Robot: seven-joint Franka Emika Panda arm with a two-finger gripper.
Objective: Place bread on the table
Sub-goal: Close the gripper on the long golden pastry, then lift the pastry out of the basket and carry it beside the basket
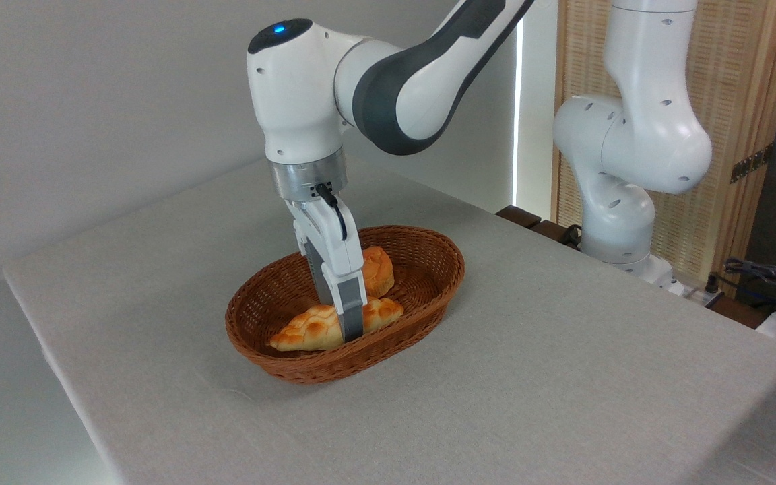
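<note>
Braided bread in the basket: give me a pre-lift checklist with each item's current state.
1. Gripper down at the braided bread, near its middle: ok.
2. Jaws straddling the loaf: one finger crosses its front; the other is hidden: cannot tell.
3. Jaws closed firmly: cannot tell.
4. Bread lying inside the basket, not lifted: ok.
5. Round bun clear of the gripper: cannot tell; it sits right behind.
6. Bare table beside the basket for placing: ok.

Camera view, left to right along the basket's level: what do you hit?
Bare table → left rim of the wicker basket → braided bread with the gripper down at its middle → basket's right rim → more bare table → robot base.
</note>
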